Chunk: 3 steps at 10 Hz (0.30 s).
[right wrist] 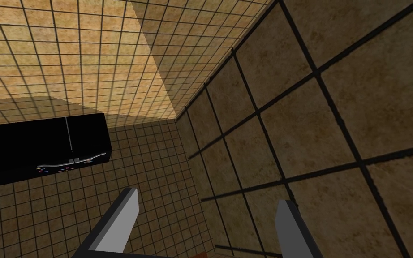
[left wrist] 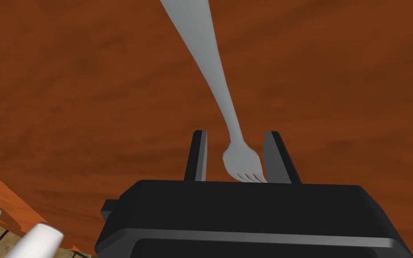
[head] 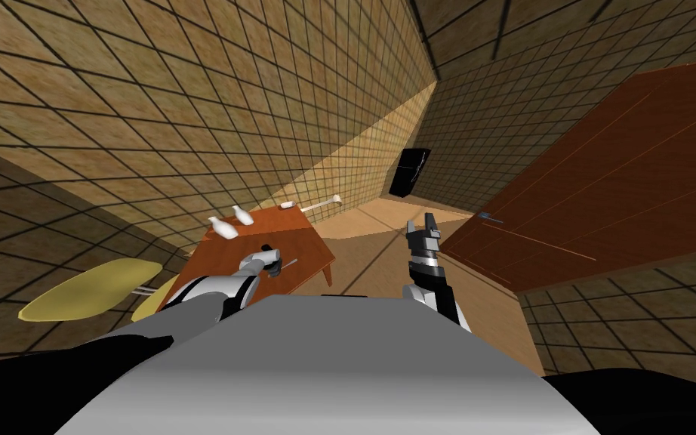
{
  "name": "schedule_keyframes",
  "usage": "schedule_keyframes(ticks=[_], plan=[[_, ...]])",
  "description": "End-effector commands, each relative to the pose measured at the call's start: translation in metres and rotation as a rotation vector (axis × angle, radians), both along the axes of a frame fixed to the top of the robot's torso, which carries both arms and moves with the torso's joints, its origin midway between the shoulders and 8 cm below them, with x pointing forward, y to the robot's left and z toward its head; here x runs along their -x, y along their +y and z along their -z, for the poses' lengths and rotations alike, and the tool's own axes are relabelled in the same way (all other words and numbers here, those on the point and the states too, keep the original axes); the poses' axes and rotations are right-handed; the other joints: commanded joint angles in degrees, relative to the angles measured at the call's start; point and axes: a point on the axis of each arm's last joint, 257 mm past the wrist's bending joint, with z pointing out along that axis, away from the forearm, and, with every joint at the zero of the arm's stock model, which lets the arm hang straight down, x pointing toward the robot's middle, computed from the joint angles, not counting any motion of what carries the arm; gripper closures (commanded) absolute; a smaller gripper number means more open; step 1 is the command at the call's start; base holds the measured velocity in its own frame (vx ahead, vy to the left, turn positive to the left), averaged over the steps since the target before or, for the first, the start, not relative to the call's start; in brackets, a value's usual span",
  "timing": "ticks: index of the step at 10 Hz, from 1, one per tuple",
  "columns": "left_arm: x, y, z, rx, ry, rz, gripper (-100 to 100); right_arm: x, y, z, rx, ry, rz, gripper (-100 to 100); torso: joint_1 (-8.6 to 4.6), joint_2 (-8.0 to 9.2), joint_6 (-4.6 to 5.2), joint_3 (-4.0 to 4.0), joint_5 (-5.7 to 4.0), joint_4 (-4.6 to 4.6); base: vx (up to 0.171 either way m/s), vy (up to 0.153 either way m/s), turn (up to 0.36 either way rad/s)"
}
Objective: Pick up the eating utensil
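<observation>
Left claw (left wrist: 236,132) partly open over the tined head of a slim grey fork (left wrist: 210,76) on the reddish-brown wooden surface (left wrist: 89,89), not gripping it. Right claw (right wrist: 208,196) wide open, empty. Two white bottles (head: 223,227) upright; contents indiscernible.

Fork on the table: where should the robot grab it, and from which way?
Take the fork by its slim neck just behind the tines, coming straight down from above and pinching across its width. It lies flat on the brown table, so only its thin side edges are free. The left pincer hovers over that end.
</observation>
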Motion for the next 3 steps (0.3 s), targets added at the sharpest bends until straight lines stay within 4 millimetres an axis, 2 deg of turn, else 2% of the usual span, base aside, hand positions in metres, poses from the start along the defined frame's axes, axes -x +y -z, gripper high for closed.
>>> schedule_keyframes(ticks=[1, 2, 3], plan=[[-0.0040, 0.0031, -0.0074, 0.000, 0.002, 0.001, 100, 0.0000, 0.0000, 0.0000, 0.000, 0.000, 0.000, 0, 0.00, 0.00, 0.00, 0.00, 0.00, 0.00, -0.054, -0.052, -0.004], [-0.0026, 0.0028, -0.0051, -0.002, -0.001, 0.002, 100, 0.0000, 0.0000, 0.0000, 0.000, 0.000, 0.000, 0, -0.05, 0.00, 0.00, 0.01, 0.00, 0.00, -0.019, -0.024, 0.003], [-0.0024, 0.0027, -0.0055, 0.000, 0.002, 0.001, 0, 0.0000, 0.0000, 0.0000, 0.000, 0.000, 0.000, 0, 0.03, -0.09, 0.00, -0.05, 0.02, -0.02, 0.000, 0.000, 0.000]])
